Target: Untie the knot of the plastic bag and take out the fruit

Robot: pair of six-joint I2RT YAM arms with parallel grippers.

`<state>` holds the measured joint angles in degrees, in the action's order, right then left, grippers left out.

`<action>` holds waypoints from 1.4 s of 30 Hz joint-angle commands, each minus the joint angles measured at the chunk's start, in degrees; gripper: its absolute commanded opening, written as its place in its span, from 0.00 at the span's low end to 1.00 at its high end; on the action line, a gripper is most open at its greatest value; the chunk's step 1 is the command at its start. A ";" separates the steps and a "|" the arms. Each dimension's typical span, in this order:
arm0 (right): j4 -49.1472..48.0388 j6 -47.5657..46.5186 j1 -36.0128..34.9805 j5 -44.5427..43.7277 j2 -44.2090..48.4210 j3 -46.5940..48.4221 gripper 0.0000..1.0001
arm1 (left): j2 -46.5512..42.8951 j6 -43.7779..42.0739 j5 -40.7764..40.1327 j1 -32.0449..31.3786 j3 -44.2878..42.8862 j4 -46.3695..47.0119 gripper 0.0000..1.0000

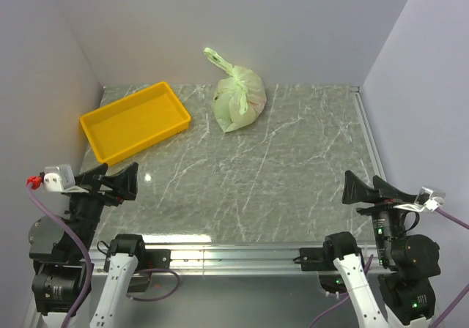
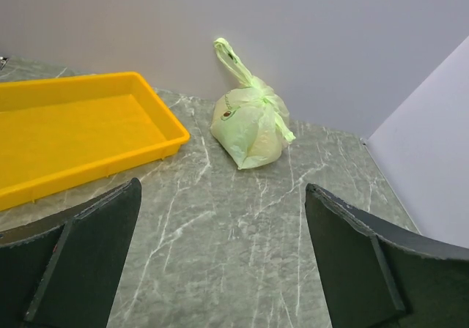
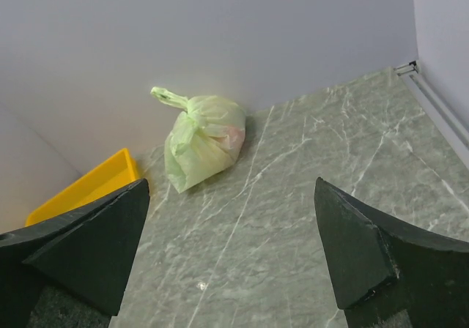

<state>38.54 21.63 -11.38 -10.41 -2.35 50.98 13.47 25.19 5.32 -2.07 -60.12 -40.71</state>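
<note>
Evidently facing the plastic bag [image 1: 239, 99] lying far across the tabletop [image 1: 278, 167], roughly midway between left claw [image 2: 222, 187] and right claw [image 3: 231, 183], both gaping empty, trailing its knot [image 1: 220, 59] back-left.

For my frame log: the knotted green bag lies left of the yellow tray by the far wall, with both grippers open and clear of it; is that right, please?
Not quite: the top external view shows the plastic bag right of the yellow tray, not left. The knot is tied, and the left gripper and right gripper are open, clear of it.
</note>
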 commanded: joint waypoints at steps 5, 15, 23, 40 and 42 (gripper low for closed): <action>-1.72 0.17 -0.40 1.18 -4.24 0.17 1.00 | 2.17 1.53 -0.76 0.31 0.09 -0.94 0.99; 0.12 2.45 -0.31 8.83 -25.02 3.16 1.00 | 7.00 11.89 -0.85 0.31 1.58 -8.33 0.99; -5.49 -0.18 -1.97 19.56 -55.62 12.63 1.00 | 5.42 13.75 4.25 0.40 2.90 -10.88 0.99; -31.34 7.37 -18.86 4.54 -115.93 50.23 0.99 | 8.58 15.24 12.35 0.31 4.40 -14.75 0.99; -30.03 8.60 -19.03 1.29 -121.89 54.12 0.97 | 8.94 14.98 11.03 0.31 3.43 -15.80 0.99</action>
<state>12.01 27.38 -30.63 -1.32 -119.57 99.11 21.30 39.94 16.05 -1.96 -55.20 -55.22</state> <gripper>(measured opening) 0.976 0.994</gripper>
